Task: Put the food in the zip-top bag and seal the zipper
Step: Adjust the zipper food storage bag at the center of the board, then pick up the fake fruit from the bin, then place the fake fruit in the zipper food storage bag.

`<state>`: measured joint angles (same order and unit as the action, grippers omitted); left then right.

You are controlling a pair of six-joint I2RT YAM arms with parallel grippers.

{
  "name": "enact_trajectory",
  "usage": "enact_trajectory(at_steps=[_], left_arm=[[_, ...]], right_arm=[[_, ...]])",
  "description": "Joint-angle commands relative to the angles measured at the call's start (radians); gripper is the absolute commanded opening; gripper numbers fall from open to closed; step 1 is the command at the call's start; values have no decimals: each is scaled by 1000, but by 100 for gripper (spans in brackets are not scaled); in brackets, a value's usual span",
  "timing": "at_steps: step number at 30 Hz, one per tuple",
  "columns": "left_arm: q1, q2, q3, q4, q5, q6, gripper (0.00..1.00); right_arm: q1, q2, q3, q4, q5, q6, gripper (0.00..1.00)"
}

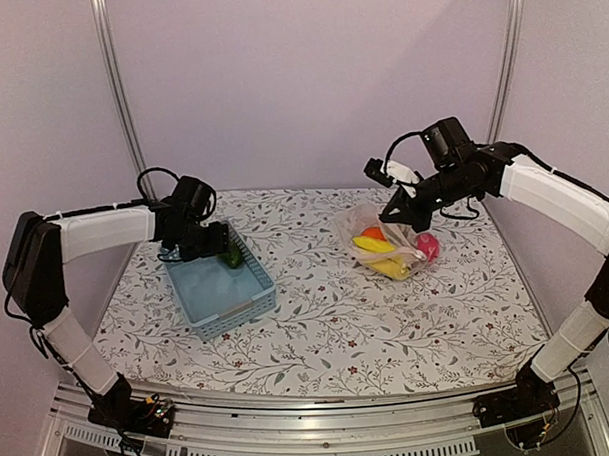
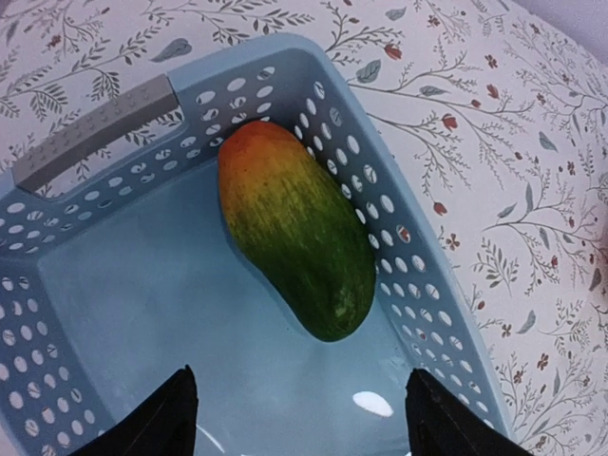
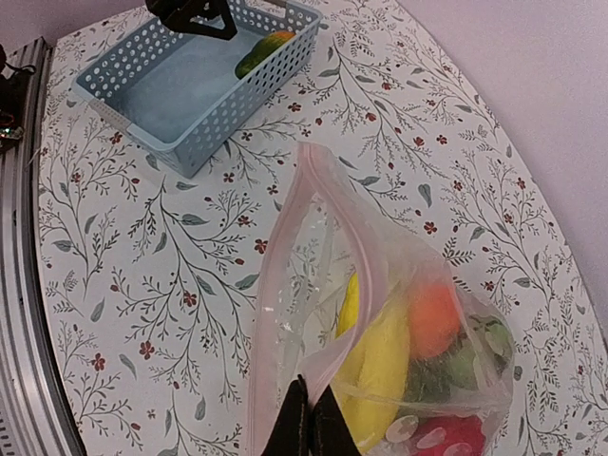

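On the flower-patterned worktop [image 1: 338, 327], the light blue slotted basket [image 1: 232, 313] sat to the left and the zip-top bag [image 1: 352, 224] well apart from it to the right. The bag's mouth was lifted towards the basket. The right arm's jaws were clenched on the clear film at the near rim, and the pinkish zipper [image 3: 271, 285] gaped in a long loop, unsealed.

Inside the bag lay a yellow banana [image 3: 380, 361], an orange [image 3: 435, 313], dark green pieces [image 3: 470, 356] and a pinkish-red ball [image 3: 456, 437]. One piece of food was not yet bagged: the orange-green mango [image 2: 294, 237], resting on the basket floor against the right-hand wall.

The left arm's jaws hovered over the basket floor just short of the mango, spread wide and gripping nothing.

The mango looked like a light, hard, smooth toy, probably slippery and apt to roll. It would best be pinched across its narrow middle, with one finger slid between it and the wall. The bag was thin, soft and crinkly, so it would likely sag or fold shut unless its rim was held taut. The zipper would probably need firm pressing along its whole run.
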<state>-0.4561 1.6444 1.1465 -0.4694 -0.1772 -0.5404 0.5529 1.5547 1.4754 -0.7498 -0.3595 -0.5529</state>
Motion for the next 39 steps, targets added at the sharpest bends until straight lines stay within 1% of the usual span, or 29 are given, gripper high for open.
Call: enact_trajectory(at_steps=[1,6,10,13,15,17,19,20,23,26,28,32,34,36,39], left_arm=[[52,56,-8,81,158,-90,74],[89,136,17,163,232,-146,73],[108,238,64,191,235,-181,72],[118,305,91,210,244,-200,68],[122,339,99,227,240,-205,62],[122,356,106,231,230,-198,54],[122,347,100,225,208,-188,43],[122,330,89,223,197,-186,38],[107,224,20,220,181,-182,31],[62,65,-71,194,103,-161,30],[31,-34,-94,151,94,-143,29],[-61,-220,-111,136,165,-85,24],[-141,-282,-95,146,218,-50,22],[-216,-318,-71,184,306,-12,21],[-328,-324,-27,263,417,-8,18]], right_arm=[[4,-32,-20,27,-47,24,0],[4,-58,-47,28,-59,23,0],[5,-69,-62,29,-71,22,0],[5,-74,-63,27,-73,24,0],[5,-80,-61,26,-74,24,0],[5,-87,-60,23,-76,26,0],[5,-92,-61,19,-75,28,0],[6,-94,-61,17,-73,28,0],[5,-108,-65,12,-74,28,0],[5,-120,-72,9,-75,27,0],[8,-126,-75,8,-73,27,0],[13,-128,-80,4,-68,24,0],[15,-126,-85,3,-69,24,0],[15,-125,-95,6,-70,20,0],[15,-128,-102,8,-72,20,0]])
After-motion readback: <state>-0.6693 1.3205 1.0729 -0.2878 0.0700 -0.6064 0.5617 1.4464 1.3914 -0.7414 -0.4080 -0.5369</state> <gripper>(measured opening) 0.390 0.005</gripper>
